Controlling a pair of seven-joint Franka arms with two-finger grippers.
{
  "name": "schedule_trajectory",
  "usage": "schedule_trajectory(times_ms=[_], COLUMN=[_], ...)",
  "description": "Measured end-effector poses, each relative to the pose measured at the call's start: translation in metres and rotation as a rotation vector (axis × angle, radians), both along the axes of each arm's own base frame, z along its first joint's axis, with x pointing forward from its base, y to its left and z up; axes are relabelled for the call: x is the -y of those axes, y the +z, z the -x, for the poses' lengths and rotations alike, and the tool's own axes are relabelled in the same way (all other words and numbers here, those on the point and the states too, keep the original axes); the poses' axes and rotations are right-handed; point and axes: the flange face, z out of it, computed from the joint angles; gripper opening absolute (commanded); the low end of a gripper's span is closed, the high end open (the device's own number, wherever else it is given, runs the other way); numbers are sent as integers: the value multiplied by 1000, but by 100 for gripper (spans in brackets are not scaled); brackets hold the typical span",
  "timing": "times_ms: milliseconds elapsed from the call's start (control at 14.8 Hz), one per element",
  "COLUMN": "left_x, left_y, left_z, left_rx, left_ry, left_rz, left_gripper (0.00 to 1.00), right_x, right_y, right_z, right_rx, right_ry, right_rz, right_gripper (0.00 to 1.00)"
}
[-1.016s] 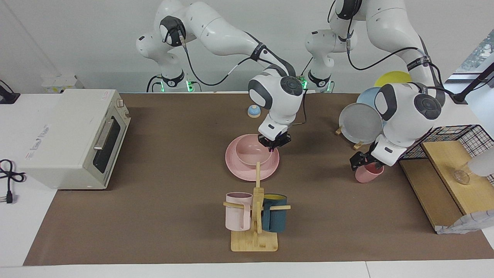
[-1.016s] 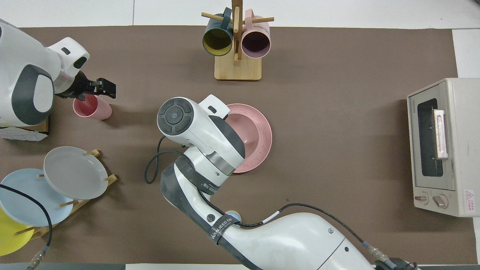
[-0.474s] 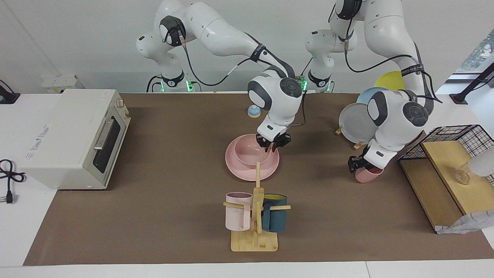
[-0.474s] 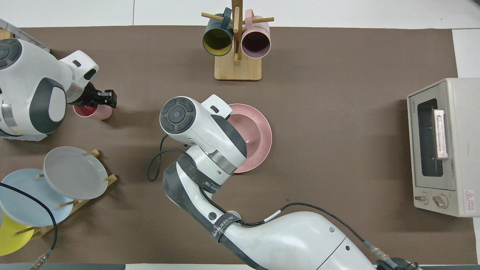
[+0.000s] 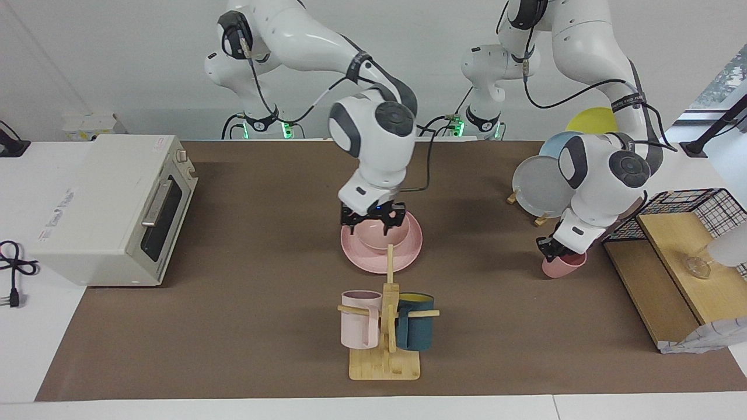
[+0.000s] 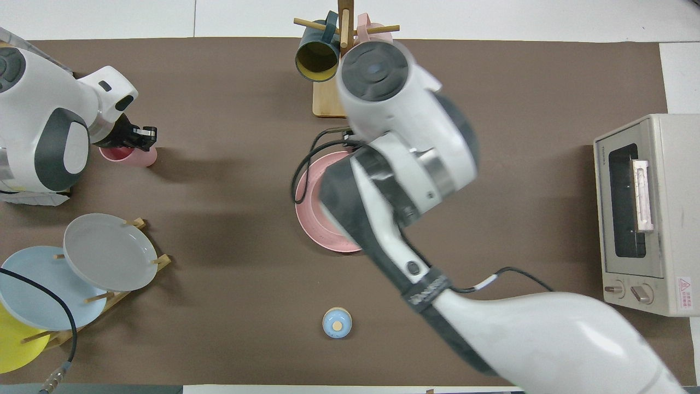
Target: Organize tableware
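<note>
The pink plate (image 5: 408, 249) lies mid-table with the pink bowl (image 5: 382, 234) in it. My right gripper (image 5: 373, 219) is open and moving high above the table, well clear of the bowl's rim and holding nothing. In the overhead view the right arm hides the bowl and only part of the plate (image 6: 313, 216) shows. The small pink cup (image 5: 565, 266) stands on the mat toward the left arm's end of the table. My left gripper (image 5: 558, 248) is down on the cup's top. The overhead view shows the left gripper (image 6: 136, 138) over the cup (image 6: 130, 157).
A wooden mug tree (image 5: 385, 350) with a pale pink and a teal mug stands farther from the robots than the plate. A rack holds grey (image 5: 543, 186), blue and yellow plates. A toaster oven (image 5: 111, 207), a small blue bell (image 6: 336, 323) and a wire basket (image 5: 700, 204) on a wooden shelf are also here.
My right gripper left the bowl's rim, turned and is now open and moving, up and away from the bowl, with the arm swung across. My left gripper came down onto the cup, which shifted slightly.
</note>
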Motion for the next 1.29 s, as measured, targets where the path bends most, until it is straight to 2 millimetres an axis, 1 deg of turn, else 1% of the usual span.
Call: schedule_trajectory(times_ms=[68, 135, 203, 271, 339, 406, 474, 542, 609, 745, 812, 880, 948, 1016, 1083, 1151, 1219, 1286], left_x=[3, 9, 21, 40, 66, 97, 134, 176, 221, 302, 333, 361, 384, 399, 407, 410, 409, 408], left_y=[16, 37, 64, 92, 122, 150, 172, 185, 191, 193, 190, 181, 166, 145, 123, 101, 86, 75], left_z=[-2, -4, -3, 0, 6, 14, 26, 41, 59, 96, 112, 125, 134, 138, 139, 137, 135, 134], left_rx=[-8, -15, -27, -44, -50, -48, -48, -53, -55, -45, -39, -38, -32, -29, -33, -42, -48, -50], left_ry=[10, 37, 76, 122, 168, 213, 262, 313, 343, 355, 347, 332, 321, 313, 309, 311, 315, 318], left_rz=[0, 5, 15, 28, 40, 49, 59, 77, 90, 109, 119, 124, 126, 120, 109, 97, 89, 84], left_gripper=[0, 0, 0, 0, 0, 0, 0, 0, 0, 0, 0, 0, 0, 0, 0, 0, 0, 0], right_x=[45, 81, 110, 134, 156, 174, 190, 205, 220, 245, 255, 262, 270, 277, 283, 288, 292, 293], right_y=[23, 41, 54, 63, 68, 72, 74, 76, 76, 75, 74, 73, 73, 74, 76, 77, 77, 75], right_z=[-6, -6, -3, 0, 4, 8, 13, 21, 32, 51, 58, 63, 67, 70, 74, 76, 76, 75], right_rx=[-16, -33, -49, -62, -75, -88, -97, -108, -122, -122, -116, -116, -118, -119, -119, -110, -97, -93], right_ry=[1, 2, 4, 8, 15, 23, 30, 36, 40, 35, 34, 33, 25, 18, 19, 18, 14, 10], right_rz=[0, 1, 2, 1, -3, -11, -15, -17, -18, -24, -26, -28, -29, -30, -31, -34, -40, -44], right_gripper=[98, 100, 100, 100, 100, 100, 100, 100, 100, 100, 100, 100, 100, 100, 100, 100, 100, 100])
